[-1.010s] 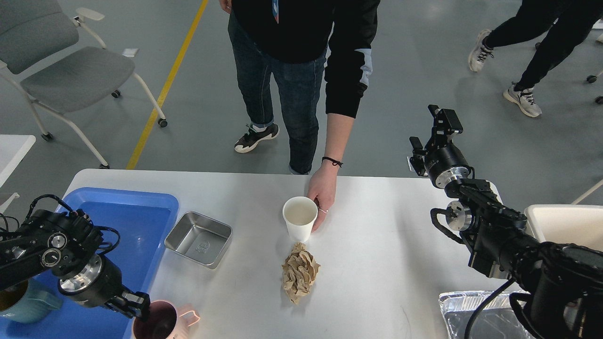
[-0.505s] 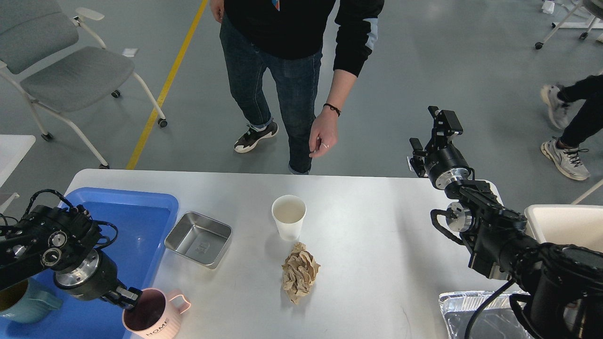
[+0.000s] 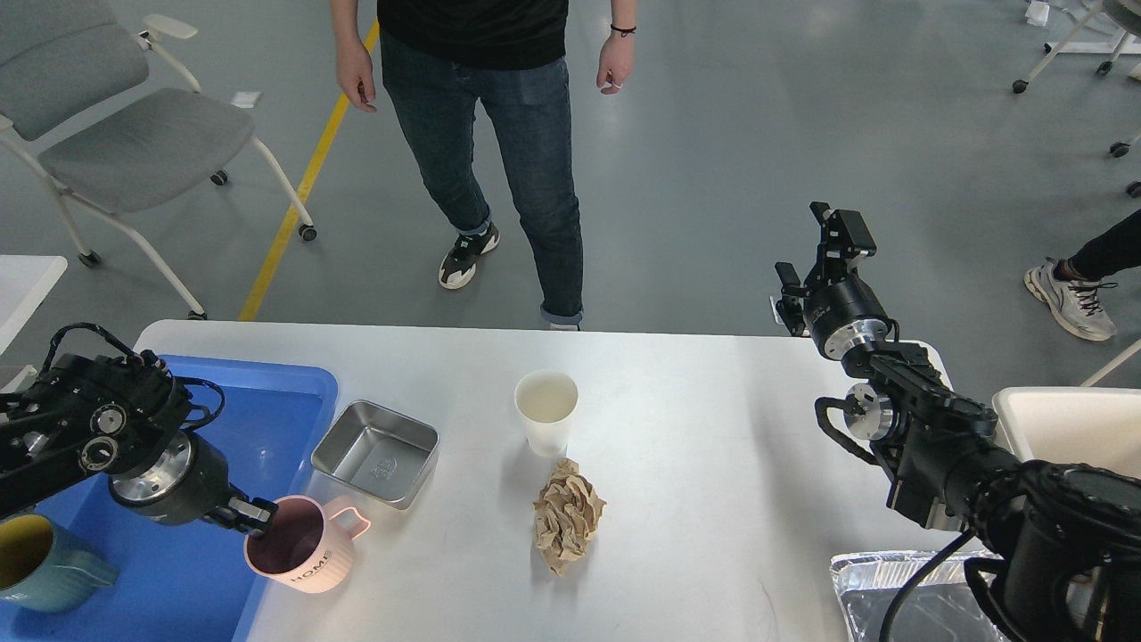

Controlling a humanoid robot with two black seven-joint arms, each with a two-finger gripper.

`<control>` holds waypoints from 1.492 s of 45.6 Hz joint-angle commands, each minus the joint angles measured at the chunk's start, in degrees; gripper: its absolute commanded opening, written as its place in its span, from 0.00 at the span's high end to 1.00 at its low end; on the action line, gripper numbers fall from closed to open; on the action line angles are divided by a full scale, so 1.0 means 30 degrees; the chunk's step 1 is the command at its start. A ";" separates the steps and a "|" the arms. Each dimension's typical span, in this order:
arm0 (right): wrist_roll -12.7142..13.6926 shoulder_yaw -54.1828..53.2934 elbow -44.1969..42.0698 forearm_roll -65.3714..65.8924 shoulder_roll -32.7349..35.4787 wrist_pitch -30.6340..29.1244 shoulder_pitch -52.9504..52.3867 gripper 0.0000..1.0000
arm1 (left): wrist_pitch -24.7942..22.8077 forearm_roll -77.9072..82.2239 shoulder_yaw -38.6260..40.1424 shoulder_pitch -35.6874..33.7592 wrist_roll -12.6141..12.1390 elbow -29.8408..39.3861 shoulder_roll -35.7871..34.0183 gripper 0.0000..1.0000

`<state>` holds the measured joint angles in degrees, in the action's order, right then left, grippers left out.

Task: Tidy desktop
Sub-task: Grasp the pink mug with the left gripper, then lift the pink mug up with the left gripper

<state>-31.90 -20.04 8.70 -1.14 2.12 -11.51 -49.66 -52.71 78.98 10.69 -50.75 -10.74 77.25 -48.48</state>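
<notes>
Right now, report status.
Left gripper on pink mug rim at blue tray edge. Right gripper raised, empty. Desktop: paper cup, crumpled paper, steel pan.

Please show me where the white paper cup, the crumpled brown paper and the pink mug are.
white paper cup (image 3: 546,415), head view, on its side wall.
crumpled brown paper (image 3: 568,516), head view, its middle.
pink mug (image 3: 312,563), head view, on its outer wall.

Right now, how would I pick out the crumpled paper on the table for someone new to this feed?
Start at the white desktop, between the blue tray at its left and the cream bin at its right. Near its middle stands a white paper cup. Just nearer the robot lies the crumpled paper, the only brown, wrinkled thing there.
</notes>
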 commanded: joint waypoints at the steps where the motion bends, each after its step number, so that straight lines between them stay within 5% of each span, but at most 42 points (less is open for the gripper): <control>1: -0.0001 0.0000 0.0000 0.0000 0.0025 0.0000 -0.0059 0.00 | -0.0094 -0.0193 0.0010 -0.0719 0.0095 -0.0055 0.0427 1.00; 23: -0.0001 0.0000 0.0000 0.0000 0.0494 0.0000 -0.0117 0.00 | -0.0762 -0.1569 0.1531 -0.3736 -0.0022 0.0003 0.0223 1.00; 47: 0.0029 0.0000 0.0029 0.0000 0.0494 0.0000 -0.0879 0.00 | -0.0762 -0.5819 0.3526 -1.2555 -0.0080 -0.4361 -0.3350 1.00; 68: 0.0058 0.0000 0.0029 0.0000 0.0816 -0.0029 -0.1201 0.00 | -0.0762 -0.4999 0.0333 -0.9074 -0.0257 -0.4216 -0.7219 1.00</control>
<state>-31.73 -20.04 8.75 -1.14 4.56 -11.61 -53.24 -55.01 63.89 13.61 -82.09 -11.58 64.07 -69.39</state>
